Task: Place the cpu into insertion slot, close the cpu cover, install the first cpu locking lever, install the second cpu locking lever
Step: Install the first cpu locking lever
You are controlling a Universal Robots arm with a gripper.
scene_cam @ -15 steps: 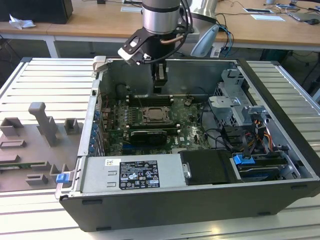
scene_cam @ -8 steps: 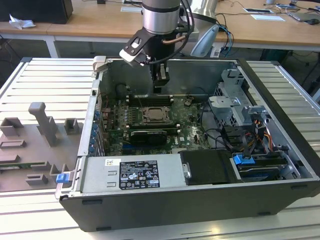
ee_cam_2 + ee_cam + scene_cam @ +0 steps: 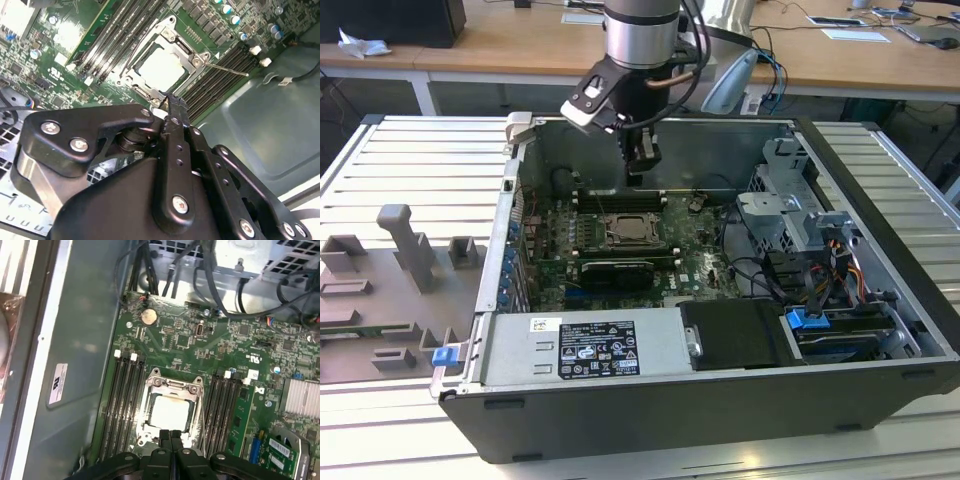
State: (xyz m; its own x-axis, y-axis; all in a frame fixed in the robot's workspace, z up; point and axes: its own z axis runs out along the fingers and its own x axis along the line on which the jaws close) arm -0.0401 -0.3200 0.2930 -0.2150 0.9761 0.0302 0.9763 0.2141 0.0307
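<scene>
First wrist view: my fingers (image 3: 162,439) are pressed together on nothing, gripper (image 3: 170,434) near the cpu cover (image 3: 172,386); the cpu (image 3: 170,412) lies in the insertion slot (image 3: 141,415), showing through the cover's window; second wrist view adds a thin lever (image 3: 227,68) jutting from the socket corner; exterior view adds a power-supply label (image 3: 595,350), print too small to read.
</scene>
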